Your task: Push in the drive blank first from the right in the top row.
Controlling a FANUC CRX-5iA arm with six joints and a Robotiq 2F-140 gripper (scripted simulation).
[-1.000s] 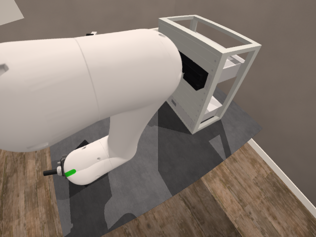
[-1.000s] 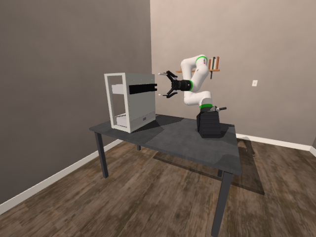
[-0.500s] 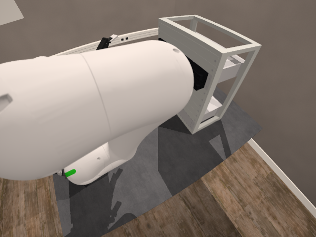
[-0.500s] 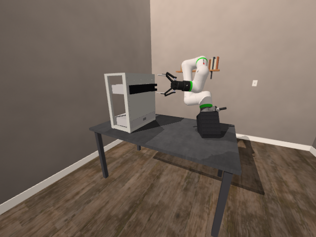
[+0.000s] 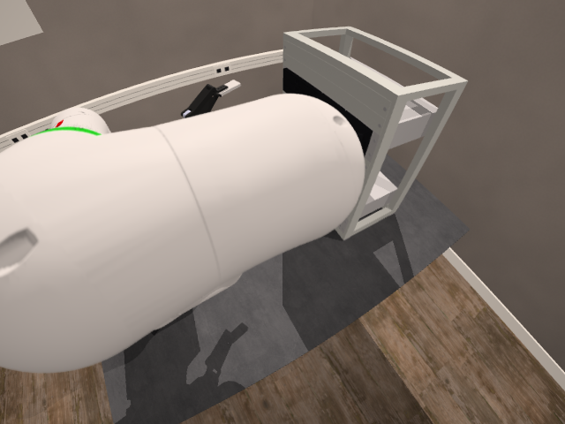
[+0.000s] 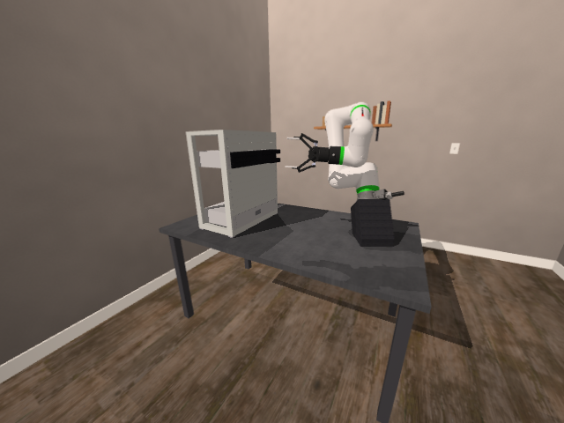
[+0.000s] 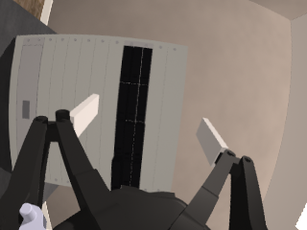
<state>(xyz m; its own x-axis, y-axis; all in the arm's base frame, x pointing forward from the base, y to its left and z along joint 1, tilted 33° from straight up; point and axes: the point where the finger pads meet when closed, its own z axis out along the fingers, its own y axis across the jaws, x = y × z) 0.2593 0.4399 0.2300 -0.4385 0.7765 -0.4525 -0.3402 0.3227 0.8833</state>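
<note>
The light grey rack (image 6: pixel 234 181) stands at the left end of the dark table. A black band of drive blanks (image 6: pixel 254 158) runs across the upper part of its front, and the end nearest the back wall (image 6: pixel 276 154) sticks out a little. My gripper (image 6: pixel 290 152) is open and empty. It points at the rack front at the height of the blanks, a short gap away. In the wrist view the blanks (image 7: pixel 133 115) form a dark strip between my spread fingers. In the top view my arm hides most of the rack front (image 5: pixel 362 130), and only one finger (image 5: pixel 214 93) shows.
My black base block (image 6: pixel 372 222) stands on the table's right part. A wall shelf with books (image 6: pixel 380 115) hangs behind my arm. The rack (image 5: pixel 383 114) stands near the table's edge, with walls close behind it.
</note>
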